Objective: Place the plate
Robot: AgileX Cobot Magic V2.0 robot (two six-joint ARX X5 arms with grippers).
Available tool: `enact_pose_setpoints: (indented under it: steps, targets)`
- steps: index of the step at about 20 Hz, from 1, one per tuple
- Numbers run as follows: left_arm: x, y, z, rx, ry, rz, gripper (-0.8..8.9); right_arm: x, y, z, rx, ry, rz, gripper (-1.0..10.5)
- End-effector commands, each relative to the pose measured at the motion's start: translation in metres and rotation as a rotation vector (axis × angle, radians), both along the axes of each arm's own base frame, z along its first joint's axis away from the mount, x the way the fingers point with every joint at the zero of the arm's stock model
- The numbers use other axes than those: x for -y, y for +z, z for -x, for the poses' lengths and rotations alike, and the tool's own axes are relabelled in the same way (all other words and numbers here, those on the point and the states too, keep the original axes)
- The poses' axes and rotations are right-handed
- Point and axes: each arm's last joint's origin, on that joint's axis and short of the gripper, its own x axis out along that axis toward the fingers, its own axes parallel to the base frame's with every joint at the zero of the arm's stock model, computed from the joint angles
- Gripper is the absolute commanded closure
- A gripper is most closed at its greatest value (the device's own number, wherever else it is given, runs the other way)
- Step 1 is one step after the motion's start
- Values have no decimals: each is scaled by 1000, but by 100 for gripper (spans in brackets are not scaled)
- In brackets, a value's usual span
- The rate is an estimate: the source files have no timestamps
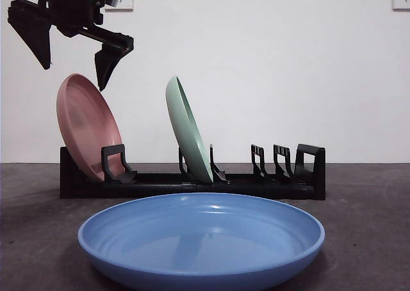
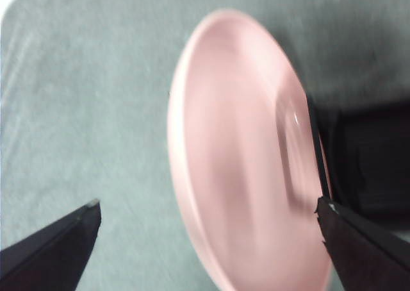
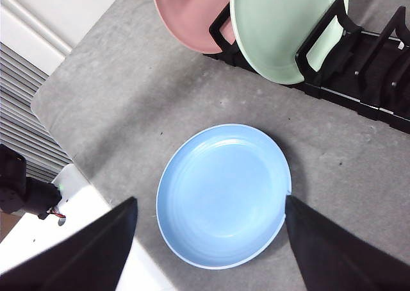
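Grey table (image 1: 371,195), white wall (image 1: 269,47) behind; left pincer (image 1: 73,63) hung spread wide above the pink plate (image 1: 86,127), gripping nothing.

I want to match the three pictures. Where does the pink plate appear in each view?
Front view: the pink plate stands in the black rack, at its end, under the open left end effector.
Left wrist view: it fills the middle, between the jaws, untouched.
Right wrist view: only part of it shows at the upper edge.
Shared landmark: the black rack.
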Motion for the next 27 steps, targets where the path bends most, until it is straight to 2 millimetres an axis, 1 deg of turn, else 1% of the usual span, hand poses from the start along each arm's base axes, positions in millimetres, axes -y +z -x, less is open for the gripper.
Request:
enact_pose_setpoints:
  steps: [1, 4, 8, 12, 16, 18, 19, 22, 24, 25, 27]
  targets:
    - [0, -3, -12, 16, 23, -26, 355, -1, 5, -1, 20, 9, -5, 582]
    - [-5, -4, -16, 27, 41, -21, 356, -1, 5, -1, 21, 9, -5, 582]
    - [-10, -5, -19, 25, 57, -20, 455, -1, 5, -1, 24, 10, -3, 582]
    - [-10, -8, -20, 16, 56, -24, 598, -1, 5, -2, 35, 10, -5, 582]
    - [-9, -15, -23, -12, 54, -36, 641, -1, 5, -2, 35, 10, -5, 582]
    - [-9, -15, -24, -4, 54, -32, 702, -1, 5, -2, 34, 10, -6, 582]
    - [-8, -14, -24, -1, 54, -31, 702, -1, 5, -2, 34, 10, -6, 582]
    - [-8, -14, -24, 0, 53, -31, 760, -1, 5, -2, 34, 10, -6, 582]
    - [-8, -14, -24, 2, 54, -31, 762, -1, 5, -2, 35, 10, -5, 582]
    - [-8, -14, -24, 3, 54, -31, 788, -1, 5, -2, 35, 10, -5, 582]
    - [-7, -13, -25, 17, 55, -27, 795, -1, 5, -2, 35, 10, -5, 582]
